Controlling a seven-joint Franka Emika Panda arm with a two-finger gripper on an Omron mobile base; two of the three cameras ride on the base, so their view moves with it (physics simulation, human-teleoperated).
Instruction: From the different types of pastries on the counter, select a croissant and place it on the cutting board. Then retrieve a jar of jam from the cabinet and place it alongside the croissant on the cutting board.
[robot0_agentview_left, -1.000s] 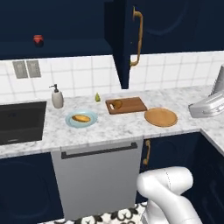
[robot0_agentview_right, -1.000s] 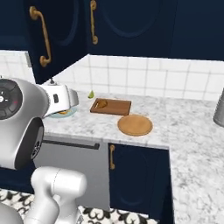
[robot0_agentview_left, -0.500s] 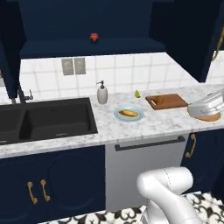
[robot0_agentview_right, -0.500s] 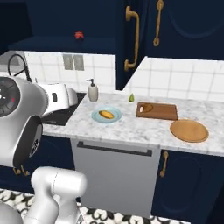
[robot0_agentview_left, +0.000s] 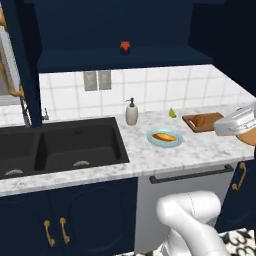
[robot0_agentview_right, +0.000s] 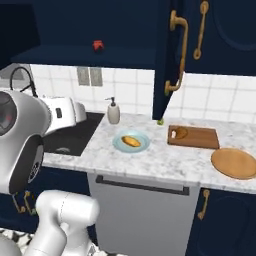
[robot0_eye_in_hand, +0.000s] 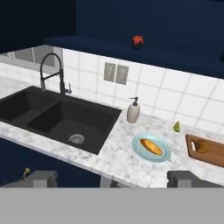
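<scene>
The croissant (robot0_agentview_right: 180, 133) lies on the reddish cutting board (robot0_agentview_right: 200, 138) at the right of the counter (robot0_agentview_right: 165, 165); the hand view has the croissant (robot0_eye_in_hand: 202, 145) and board (robot0_eye_in_hand: 209, 154) at its right edge. A red jar of jam (robot0_eye_in_hand: 138, 42) stands on the bottom shelf of the open navy cabinet (robot0_agentview_right: 167, 60), above the tiled wall. My gripper (robot0_eye_in_hand: 113, 180) hangs in front of the counter edge, well below and short of the jar (robot0_agentview_left: 125, 47). It is open, fingertips (robot0_eye_in_hand: 41, 178) wide apart with nothing between them.
A light blue plate (robot0_agentview_left: 164, 138) with the orange-yellow bun (robot0_agentview_left: 164, 136) sits mid-counter. A soap dispenser (robot0_agentview_left: 131, 112) and a small green fruit (robot0_agentview_left: 172, 113) stand by the wall. The black sink (robot0_agentview_left: 55, 145) with its faucet (robot0_eye_in_hand: 52, 72) is at left, a round wooden plate (robot0_agentview_right: 235, 163) at far right.
The base has driven left, so the whole scene slid right. The sink and the open cabinet shelf with the jar now face the cameras. Nothing on the counter moved; the gripper stayed open.
</scene>
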